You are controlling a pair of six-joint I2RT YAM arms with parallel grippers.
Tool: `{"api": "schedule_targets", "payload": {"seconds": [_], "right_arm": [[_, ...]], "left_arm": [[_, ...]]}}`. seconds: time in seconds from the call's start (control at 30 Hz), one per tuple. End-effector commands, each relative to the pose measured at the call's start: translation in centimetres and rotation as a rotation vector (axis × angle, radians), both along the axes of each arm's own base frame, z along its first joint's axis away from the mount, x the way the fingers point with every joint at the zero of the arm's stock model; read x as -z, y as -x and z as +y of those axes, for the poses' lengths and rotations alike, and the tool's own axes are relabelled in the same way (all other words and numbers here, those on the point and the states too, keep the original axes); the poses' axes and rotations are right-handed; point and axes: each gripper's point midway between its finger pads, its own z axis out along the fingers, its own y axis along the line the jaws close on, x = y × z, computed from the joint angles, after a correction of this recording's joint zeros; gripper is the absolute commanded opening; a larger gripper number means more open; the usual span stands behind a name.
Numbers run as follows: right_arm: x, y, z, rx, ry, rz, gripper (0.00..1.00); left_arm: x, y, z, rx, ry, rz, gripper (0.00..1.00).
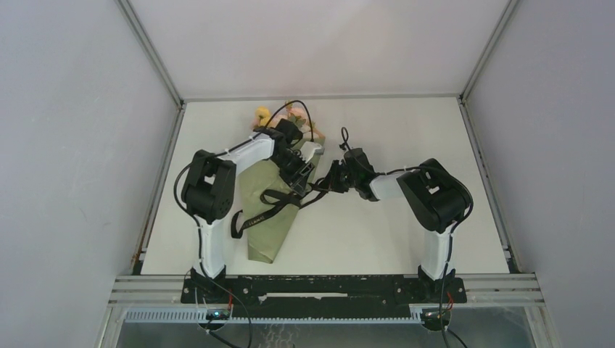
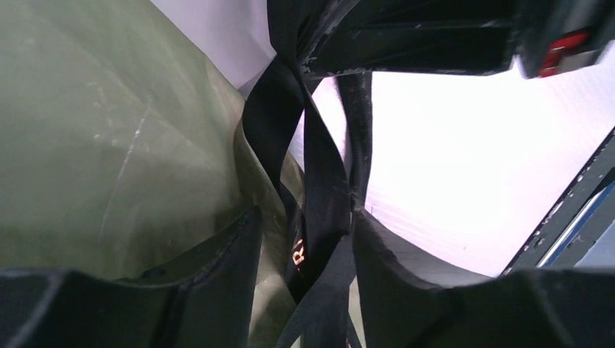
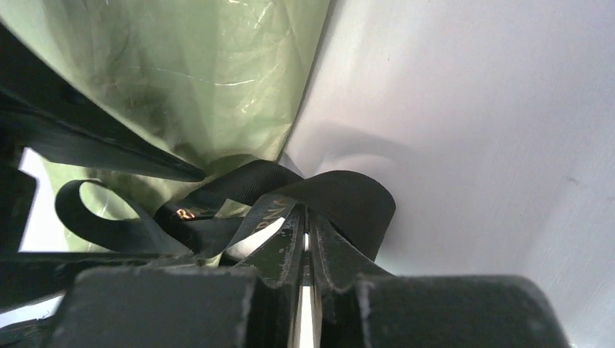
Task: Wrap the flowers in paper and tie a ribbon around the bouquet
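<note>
A white table (image 1: 406,130) takes up the bottom of a booth, shut in by a plain grey left wall (image 1: 65,145), a matching right wall (image 1: 558,145) and a pale far panel (image 1: 319,43). Slim metal posts (image 1: 149,51) slant up from the two far corners, and a metal rail (image 1: 508,290) runs along the near edge, with a slotted white strip (image 1: 326,317) just nearer. The light is soft and even, brightest on the table, and the shadows are faint.
</note>
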Motion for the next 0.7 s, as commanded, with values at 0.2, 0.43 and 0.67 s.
{"api": "schedule_targets", "payload": {"seconds": [0.2,0.43,0.67], "right_arm": [[0.1,-0.1,0.0,0.009,-0.022,0.025,0.10],[-0.8,-0.2,0.6,0.013,-0.081,0.043,0.09],[-2.4,-0.3,1.6,0.010,-0.177,0.065,0.09]], "left_arm": [[-4.0,-0.9,-1.8,0.175,0.057,-0.191,0.74],[-2.3,-1.0,-2.6,0.214,0.018,-0.230,0.80],[-1.0,-1.9,-2.8,0.170,-0.059,-0.260,0.74]]}}
